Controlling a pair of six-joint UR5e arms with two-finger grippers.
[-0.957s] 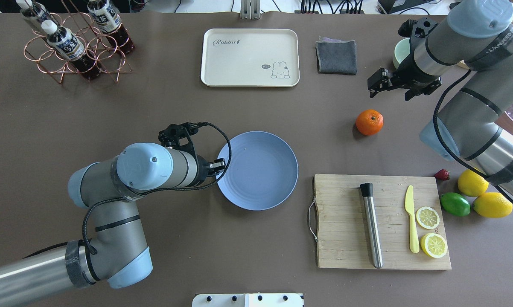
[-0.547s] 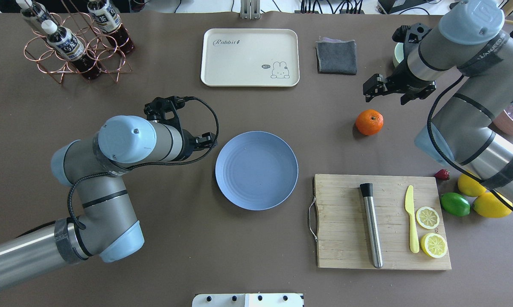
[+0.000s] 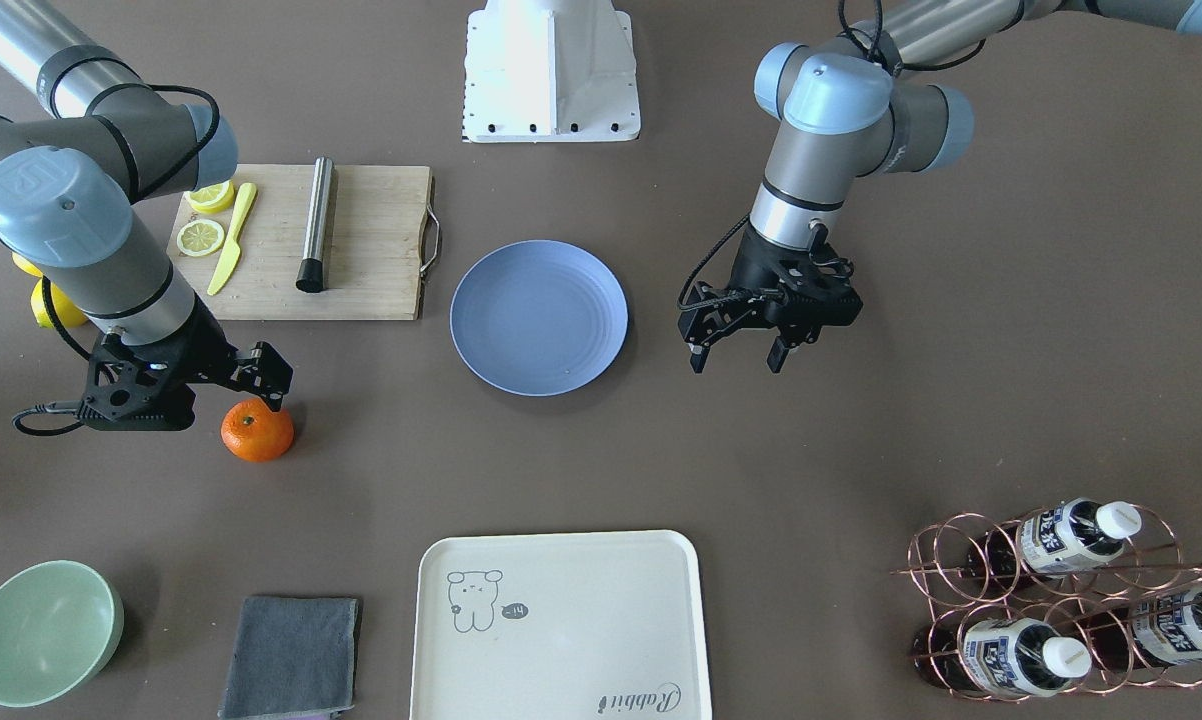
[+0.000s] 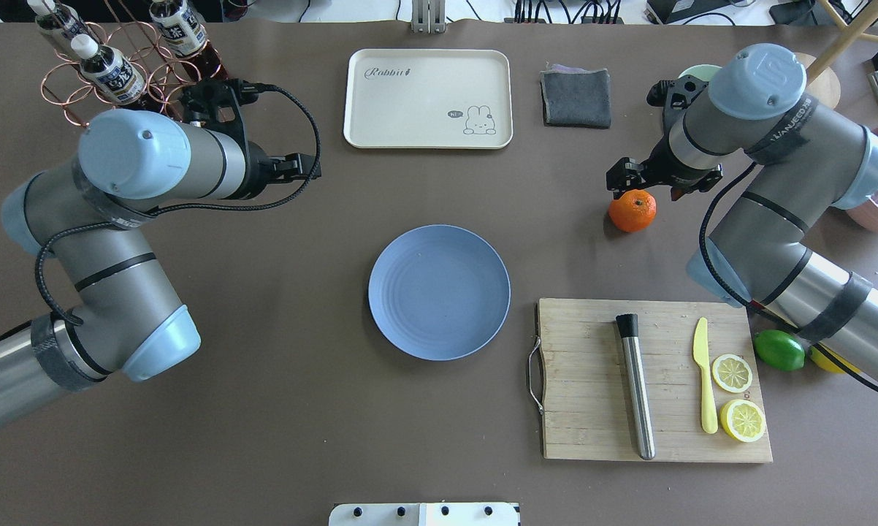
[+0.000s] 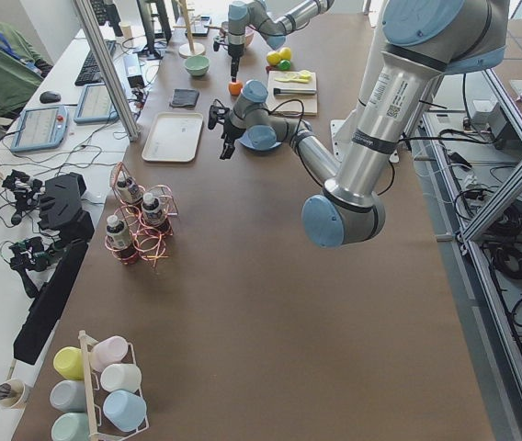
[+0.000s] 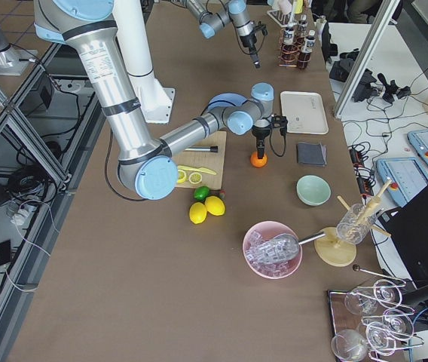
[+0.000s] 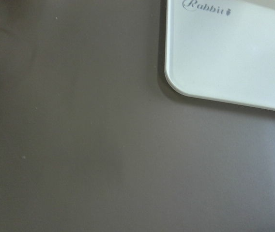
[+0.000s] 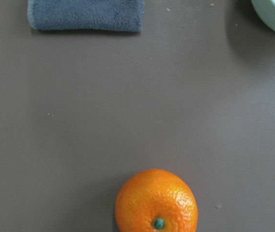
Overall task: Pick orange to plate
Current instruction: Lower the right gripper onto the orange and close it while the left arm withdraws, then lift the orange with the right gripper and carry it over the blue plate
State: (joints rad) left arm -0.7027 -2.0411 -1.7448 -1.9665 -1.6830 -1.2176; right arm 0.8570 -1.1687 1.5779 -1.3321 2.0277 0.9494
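On the table [image 4: 264, 409] just under my right gripper [image 4: 645, 187]: orange [image 4: 632, 210], not yet gripped.
Right jaws are spread wide with nothing between them. The orange sits just below the gap, slightly to the robot side, low and centred in the wrist view. Left gripper [image 3: 736, 357] hangs with jaws apart, holding nothing, beside the plate [image 4: 439, 292], which is well apart from the right jaws. I judge the fruit light, firm but bruisable, with slick peel, and likely to roll. I'd take it across the widest middle with a gentle squeeze.
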